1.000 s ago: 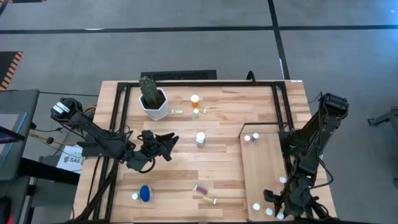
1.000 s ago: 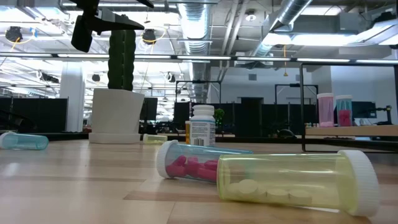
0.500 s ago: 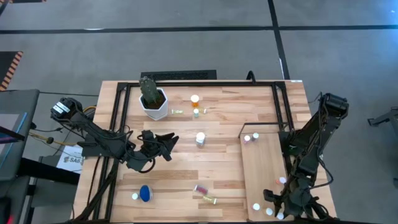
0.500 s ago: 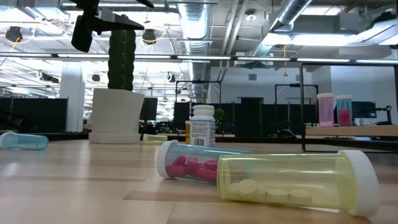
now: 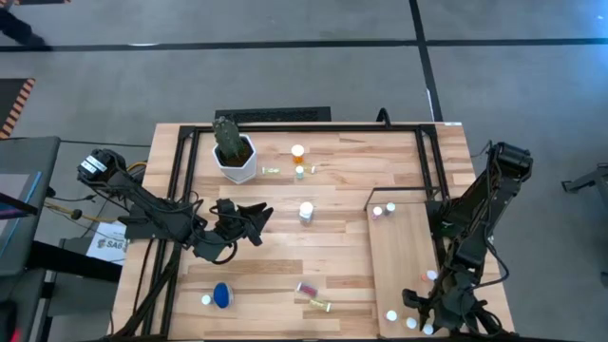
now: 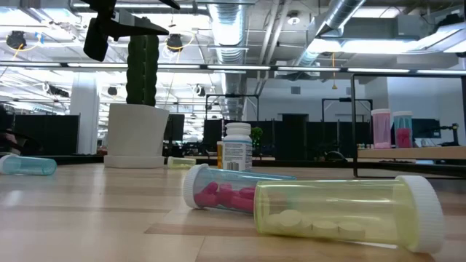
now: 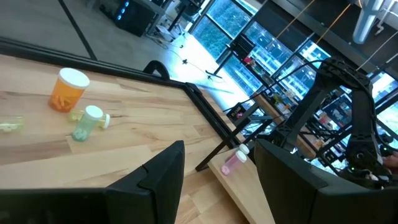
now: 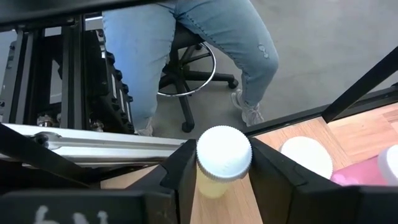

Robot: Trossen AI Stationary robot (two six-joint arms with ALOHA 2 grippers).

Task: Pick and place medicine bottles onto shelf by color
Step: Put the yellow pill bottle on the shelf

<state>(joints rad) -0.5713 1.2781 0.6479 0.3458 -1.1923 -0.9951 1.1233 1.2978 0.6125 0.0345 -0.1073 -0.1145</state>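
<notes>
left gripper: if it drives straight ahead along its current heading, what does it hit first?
Probably nothing close. The left gripper is open and empty, pointing across bare tabletop toward the shelf edge, where a pink bottle lies roughly in line. Depth is unclear, so that is a guess.

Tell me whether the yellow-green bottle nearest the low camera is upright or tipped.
Tipped. The yellow-green bottle lies on its side on the tabletop, white cap to the right, tablets settled along its lower wall.
</notes>
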